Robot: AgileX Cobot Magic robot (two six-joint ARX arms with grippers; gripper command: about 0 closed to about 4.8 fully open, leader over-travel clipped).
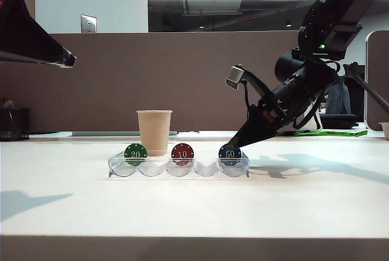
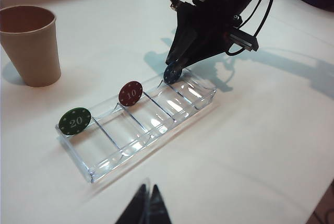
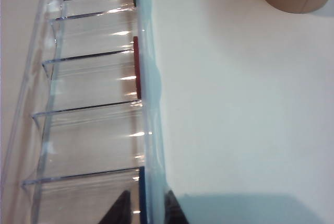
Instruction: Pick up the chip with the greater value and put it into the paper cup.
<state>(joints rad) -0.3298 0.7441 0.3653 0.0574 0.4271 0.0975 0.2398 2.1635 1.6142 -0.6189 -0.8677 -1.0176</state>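
- Here the right gripper shows only two dark fingertips, cut off at the frame edge, set narrowly either side of the blue chip; actual contact cannot be made out.
- Its arm slants down steeply to the clear tray's end slot.
- Along the tray stand a red chip and a green chip; the paper cup is beyond them.
- The left gripper hangs well apart, tips barely visible, looking closed.
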